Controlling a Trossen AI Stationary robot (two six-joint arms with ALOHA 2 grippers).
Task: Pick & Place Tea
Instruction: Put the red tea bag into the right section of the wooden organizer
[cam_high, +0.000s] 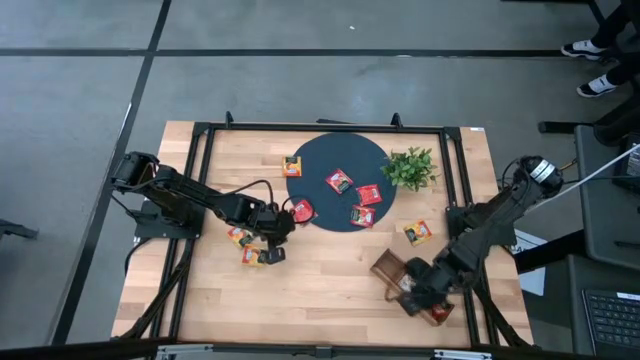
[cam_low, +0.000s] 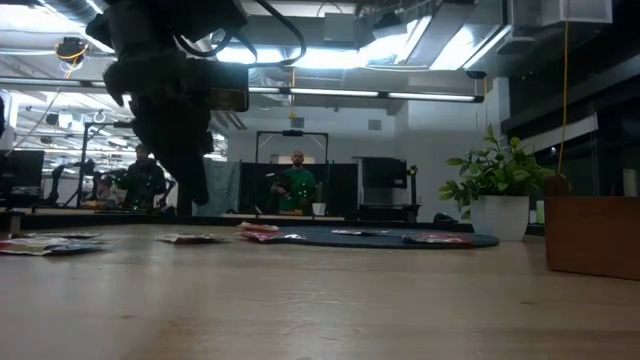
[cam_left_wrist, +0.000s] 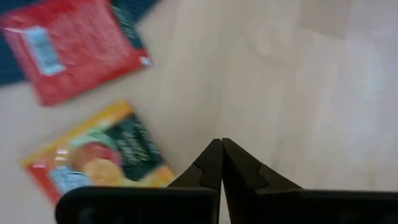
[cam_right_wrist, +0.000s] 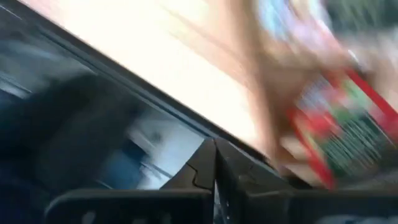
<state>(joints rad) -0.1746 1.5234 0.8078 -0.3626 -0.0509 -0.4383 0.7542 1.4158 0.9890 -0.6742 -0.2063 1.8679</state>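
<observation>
Several tea packets lie flat. Three red ones (cam_high: 339, 181) and an orange one (cam_high: 292, 165) rest on the round dark mat (cam_high: 340, 150), and another red one (cam_high: 302, 211) overlaps its rim. Orange-yellow packets (cam_high: 238, 236) (cam_high: 252, 256) (cam_high: 417, 232) lie on the wood. My left gripper (cam_left_wrist: 221, 143) is shut on nothing, above bare table beside an orange packet (cam_left_wrist: 99, 162) and a red one (cam_left_wrist: 74, 46). My right gripper (cam_right_wrist: 216, 144) is shut over the wooden tray (cam_high: 388, 266), where a red-and-green packet (cam_right_wrist: 348, 124) shows blurred.
A small potted plant (cam_high: 410, 168) stands at the mat's right. A black metal frame (cam_high: 200, 180) runs around the wooden table. The tray (cam_low: 592, 235) stands at the near right. People (cam_low: 296, 185) are in the room beyond the far edge.
</observation>
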